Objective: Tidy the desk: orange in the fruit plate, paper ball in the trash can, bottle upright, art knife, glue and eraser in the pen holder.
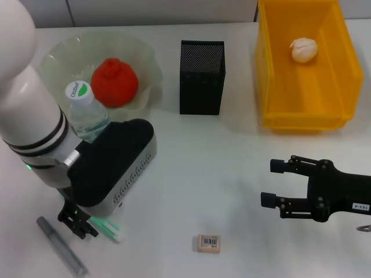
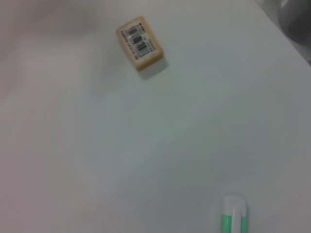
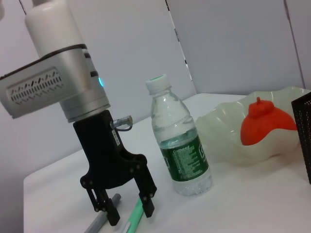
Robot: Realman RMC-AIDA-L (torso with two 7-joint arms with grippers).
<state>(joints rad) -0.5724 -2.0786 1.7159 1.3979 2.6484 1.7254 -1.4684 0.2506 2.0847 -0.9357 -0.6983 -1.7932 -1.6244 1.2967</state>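
Knife lies between the spread fingers of the left gripper, long axis crossing their gap. Glue just outside them. Right gripper idles, fingers released.

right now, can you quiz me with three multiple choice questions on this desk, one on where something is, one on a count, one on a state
1. Where is the orange?
A. in the fruit plate
B. in the trash can
C. beside the eraser

2. How many things lie in the trash can?
A. none
B. one
C. three

3. How does the bottle stand?
A. on its side
B. upright
C. upside down

Answers:
1 A, the fruit sits inside the ruffled rim.
2 B, only the paper ball is there.
3 B, its cap is on top, next to the left gripper, which straddles the knife.
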